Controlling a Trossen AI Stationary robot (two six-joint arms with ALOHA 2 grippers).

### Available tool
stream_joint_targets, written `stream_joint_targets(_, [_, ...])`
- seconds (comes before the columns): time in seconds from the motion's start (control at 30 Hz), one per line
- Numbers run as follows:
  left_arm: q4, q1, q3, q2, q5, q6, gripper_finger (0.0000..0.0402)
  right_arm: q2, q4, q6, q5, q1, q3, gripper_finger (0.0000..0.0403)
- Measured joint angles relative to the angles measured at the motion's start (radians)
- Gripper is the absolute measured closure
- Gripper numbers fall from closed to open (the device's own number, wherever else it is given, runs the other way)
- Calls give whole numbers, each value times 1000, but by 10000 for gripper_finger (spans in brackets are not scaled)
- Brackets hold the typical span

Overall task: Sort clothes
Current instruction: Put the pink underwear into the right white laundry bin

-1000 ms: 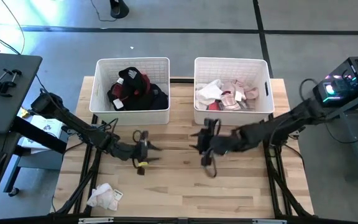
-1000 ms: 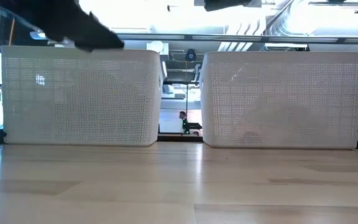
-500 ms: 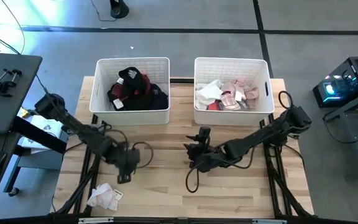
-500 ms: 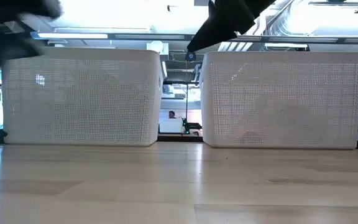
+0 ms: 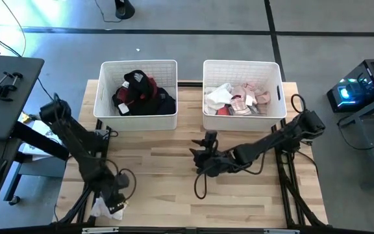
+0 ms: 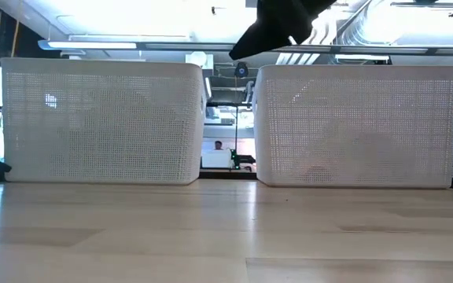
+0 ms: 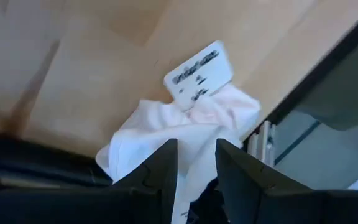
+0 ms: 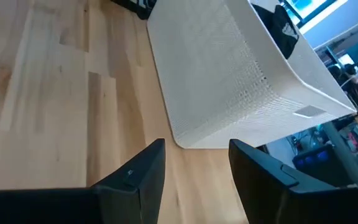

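Observation:
A white garment (image 5: 102, 208) with a paper tag (image 7: 199, 74) lies crumpled on the wooden table at its near-left corner. My left gripper (image 5: 114, 197) points down just over it, and its fingers (image 7: 196, 163) stand a little apart with white cloth showing in the gap. I cannot tell whether they touch the cloth. My right gripper (image 5: 200, 159) hovers open over mid-table with nothing between its fingers (image 8: 194, 168). Dark clothes (image 5: 141, 94) fill the left bin (image 5: 139, 64). Light and pink clothes (image 5: 239, 97) fill the right bin (image 5: 242, 63).
The two white mesh bins stand side by side at the table's far edge, with a narrow gap (image 6: 228, 126) between them. The white garment lies right by the table's near edge. Bare wood (image 5: 174, 195) stretches between the grippers and along the rest of the near edge.
My left gripper has swung from mid-table toward the near-left corner. It has rolled and tipped from nearly level to pointing down over the white garment. My right gripper has sunk and shifted a little toward the table's left, then kept still. The garment has not moved.

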Motion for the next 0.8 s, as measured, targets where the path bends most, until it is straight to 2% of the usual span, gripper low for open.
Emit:
stream_joint_targets(0.1, [1, -29, 0, 33, 1, -67, 310, 0, 11, -26, -17, -12, 0, 238])
stream_joint_targets(0.23, [7, -40, -1, 104, 34, -52, 323, 0, 8, -31, -48, -23, 0, 238])
stream_joint_targets(0.47, [83, -15, 1, 267, 146, 216, 389, 0, 5, -26, -63, -24, 0, 238])
stream_joint_targets(0.6, [104, 36, 4, 317, 168, 353, 397, 0, 5, -25, -64, -24, 0, 238])
stream_joint_targets(0.7, [109, 94, 4, 312, 71, 467, 400, 0, 3, -23, -64, -24, 0, 238])
stream_joint_targets(0.8, [117, 159, 13, 290, -149, 620, 401, 0, -11, -17, -63, -23, 0, 238])
